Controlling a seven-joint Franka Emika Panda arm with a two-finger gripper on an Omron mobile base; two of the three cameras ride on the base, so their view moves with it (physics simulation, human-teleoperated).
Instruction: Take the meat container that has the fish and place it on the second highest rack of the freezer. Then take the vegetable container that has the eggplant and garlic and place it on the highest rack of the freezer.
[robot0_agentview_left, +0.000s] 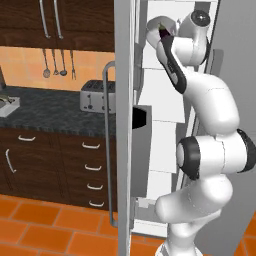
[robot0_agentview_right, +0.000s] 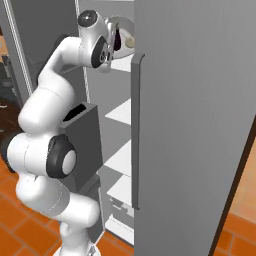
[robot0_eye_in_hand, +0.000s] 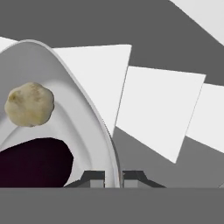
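My gripper is shut on the rim of the white vegetable container, which I hold high inside the open freezer. The off-white garlic and the dark purple eggplant lie in the container. From the base, the gripper and the eggplant show near the freezer's top. The container with the garlic sits just over the topmost white shelf; I cannot tell whether it touches. The meat container with the fish is out of view.
The freezer door with its long bar handle stands open to the left of my arm. A large grey door stands on the right. A toaster and a white tray sit on the dark counter.
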